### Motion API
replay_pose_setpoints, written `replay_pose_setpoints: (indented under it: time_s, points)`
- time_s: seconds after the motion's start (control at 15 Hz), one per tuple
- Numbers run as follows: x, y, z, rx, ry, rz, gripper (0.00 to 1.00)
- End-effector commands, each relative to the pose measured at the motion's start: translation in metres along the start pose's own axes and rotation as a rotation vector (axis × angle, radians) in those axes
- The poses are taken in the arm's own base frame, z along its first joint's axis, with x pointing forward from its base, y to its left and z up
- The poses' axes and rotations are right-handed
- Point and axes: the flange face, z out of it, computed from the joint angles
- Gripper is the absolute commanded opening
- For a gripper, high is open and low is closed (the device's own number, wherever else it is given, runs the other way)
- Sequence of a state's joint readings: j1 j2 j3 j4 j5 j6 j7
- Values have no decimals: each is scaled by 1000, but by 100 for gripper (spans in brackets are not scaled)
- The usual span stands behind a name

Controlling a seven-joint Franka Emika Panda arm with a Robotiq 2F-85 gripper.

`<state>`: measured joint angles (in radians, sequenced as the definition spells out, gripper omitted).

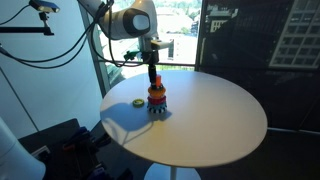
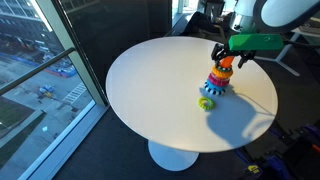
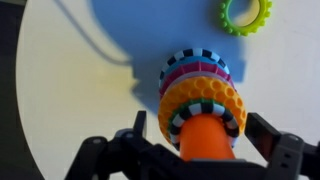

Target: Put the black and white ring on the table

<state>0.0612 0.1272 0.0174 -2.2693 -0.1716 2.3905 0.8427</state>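
A toy stack of coloured rings (image 1: 157,100) stands on the round off-white table (image 1: 220,120) in both exterior views (image 2: 218,82). In the wrist view the black and white ring (image 3: 205,107) sits at the top of the stack, round the orange peg (image 3: 205,140) and just above a wide orange ring (image 3: 200,92). My gripper (image 3: 200,135) is open, directly above the stack, with one finger on each side of the black and white ring. It holds nothing. It also shows in the exterior views (image 1: 153,72) (image 2: 226,58).
A knobbly yellow-green ring (image 3: 246,14) lies flat on the table beside the stack (image 1: 137,102) (image 2: 207,103). Pink and blue-black rings (image 3: 195,62) sit lower in the stack. Glass windows stand beyond the table edge.
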Motion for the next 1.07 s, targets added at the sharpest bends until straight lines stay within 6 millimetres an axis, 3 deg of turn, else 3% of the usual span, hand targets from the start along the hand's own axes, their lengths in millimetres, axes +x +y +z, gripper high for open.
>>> replay_pose_setpoints:
  time_s: [0.0, 0.73, 0.8, 1.0]
  points:
    - [-3, 4, -3, 10, 32, 23, 100]
    - [-3, 5, 3, 48, 41, 44, 100]
    - [-3, 5, 3, 49, 42, 45, 84]
    - [-3, 6, 2, 55, 46, 50, 56]
